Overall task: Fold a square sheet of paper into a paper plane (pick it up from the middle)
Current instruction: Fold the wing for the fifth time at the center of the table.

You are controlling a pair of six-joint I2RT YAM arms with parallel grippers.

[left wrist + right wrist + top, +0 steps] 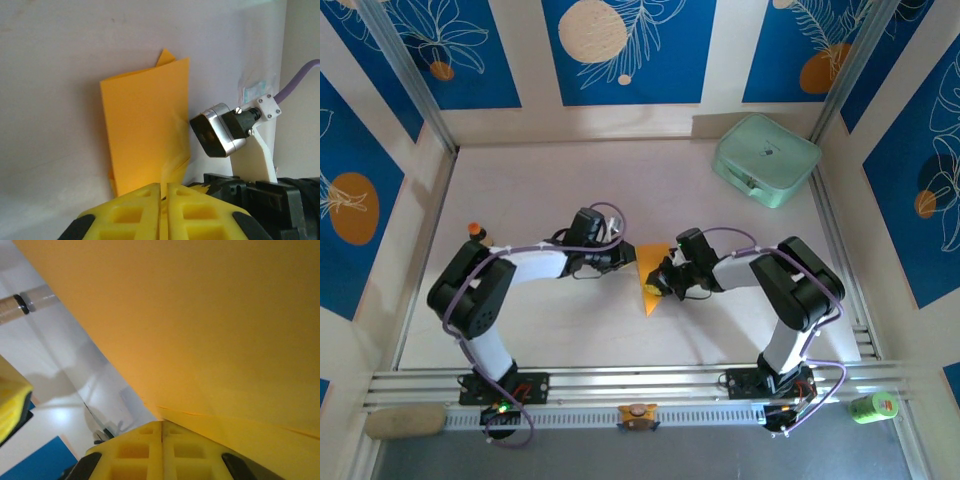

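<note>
One folded orange-yellow sheet of paper (648, 300) sits mid-table on the white table (570, 180) between the two arms. Its long axis runs far to near, pointed end toward the arm bases. The left gripper (163, 189) is close to one edge, jaws almost together, and the right gripper (161, 429) clamps another. In the right wrist view the sheet's outline is cut off.

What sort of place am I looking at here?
Probably a robot test booth: left arm and right arm bolted to aluminium rails, white table walled by blue leaf-print panels, orange paper between them.
</note>
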